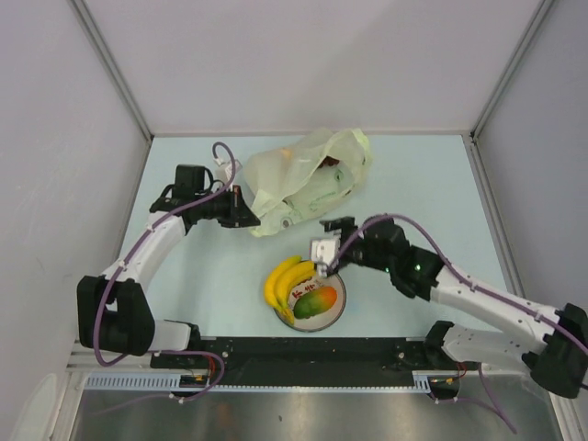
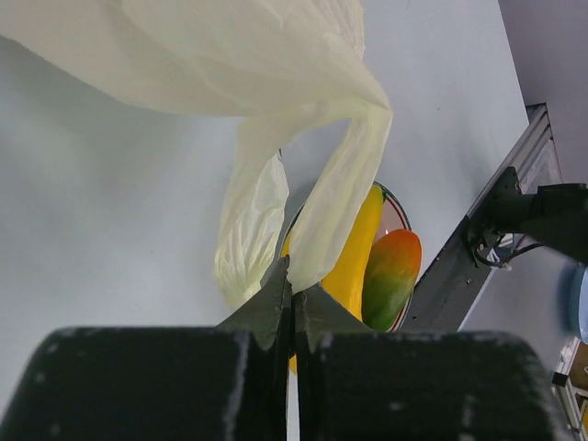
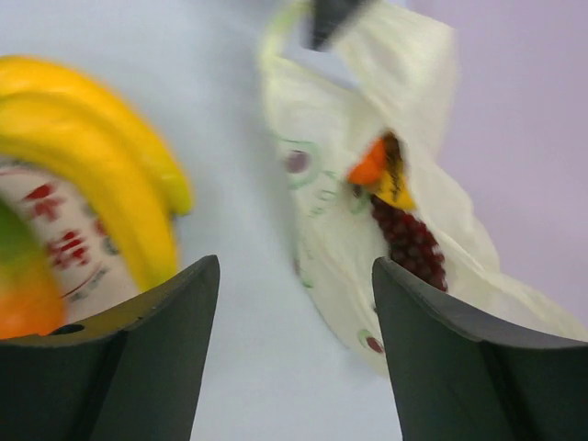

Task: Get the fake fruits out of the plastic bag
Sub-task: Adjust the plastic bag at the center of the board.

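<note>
**Top view.** The plastic bag [image 1: 308,175] is lying crumpled on the pale blue table [image 1: 413,184], upper centre of frame. The left gripper [image 1: 243,209] is sitting at the bag's left edge, and its jaws are clamping a fold of the plastic. The plate [image 1: 343,296] is sitting lower centre, near the bag but not touching it. The banana bunch [image 1: 281,283] is lying across the plate's left rim. The mango [image 1: 315,301] is lying inside the plate, just beside the bananas. The right gripper [image 1: 323,257] is hovering over the plate's upper rim, and its jaw spread cannot be judged here. Something dark red is showing in the bag's mouth, too small to identify.

**Left wrist view.** The jaws are meeting at lower centre, closed on a strip of the bag's handle. The strip is rising to the bag body, which is filling the top of the frame. Behind the strip, centre right, the banana bunch and mango are lying side by side in the plate.

**Right wrist view (slightly blurred).** The two fingers [image 3: 156,349] are standing wide apart along the bottom edge, with nothing between them. Bananas, the plate's red marks and the mango are showing at left. The bag is lying upper right with its mouth gaping. Inside it, the orange [image 3: 369,167] is sitting just above the grape bunch [image 3: 409,241].
</note>
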